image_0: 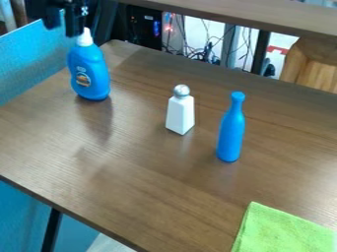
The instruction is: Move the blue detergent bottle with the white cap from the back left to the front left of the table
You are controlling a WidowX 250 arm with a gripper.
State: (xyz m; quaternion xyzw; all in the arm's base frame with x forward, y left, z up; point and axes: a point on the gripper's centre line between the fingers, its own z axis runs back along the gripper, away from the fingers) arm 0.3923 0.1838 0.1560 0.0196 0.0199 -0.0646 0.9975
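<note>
Where the table's far left corner meets the blue panel (29,64), the black gripper (64,24) hangs right by the white nozzle of the big blue bottle (89,74); from where I stand I can't tell whether it is spread or pressed together, nor whether it touches the nozzle. That bottle stands upright near the table's left edge. Toward the middle is a white shaker (180,114) with a silvery top, and a little nearer to me and to the right a slim blue bottle (230,133), both upright and apart. A green cloth (283,231) lies at the lower right. Bare wood runs between the big bottle and the shaker, and on down to the near edge of the table (131,187). Tangled cables (197,51) show past the far edge.
</note>
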